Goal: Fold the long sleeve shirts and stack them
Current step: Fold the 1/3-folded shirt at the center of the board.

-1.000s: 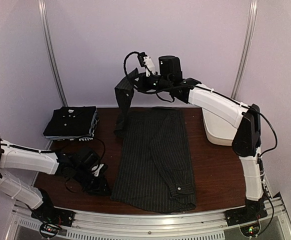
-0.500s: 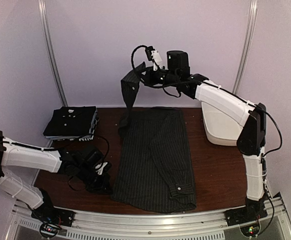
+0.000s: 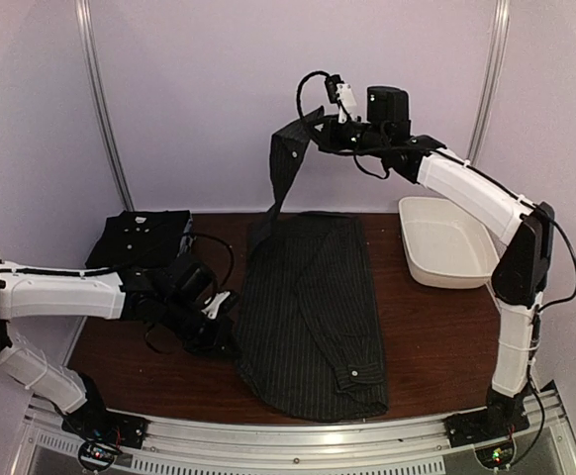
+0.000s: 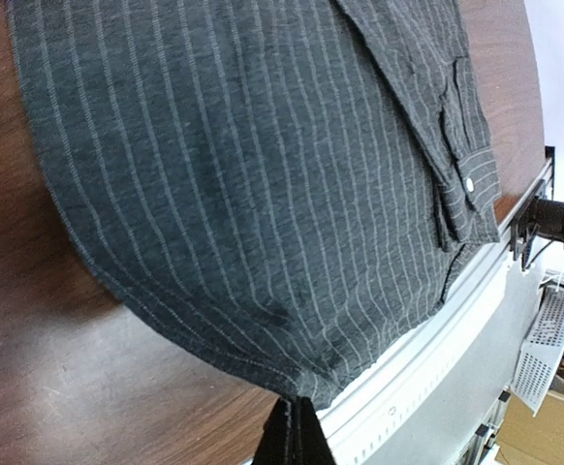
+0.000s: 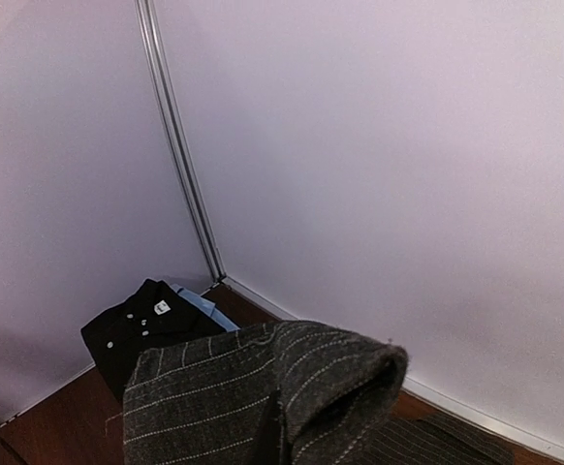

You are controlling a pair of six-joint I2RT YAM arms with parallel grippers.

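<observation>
The charcoal pinstriped button-up shirt [image 3: 308,307] lies flat on the middle of the brown worktop [image 3: 432,341]. The left pincer [image 3: 221,334] is closed tight on its near-left hem. The right pincer [image 3: 316,131], clamped on the shirt's far-left part, holds that cloth high above the far edge. A folded black shirt [image 3: 142,237] sits far left, a white plastic tub [image 3: 446,252] far right.

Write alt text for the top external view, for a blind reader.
A dark grey pinstriped button-up shirt lies mostly flat on a brown wooden table; the right gripper holds its far-left part lifted high while the left gripper pinches its near-left hem. A folded black shirt sits far left, a white plastic tub far right.
</observation>
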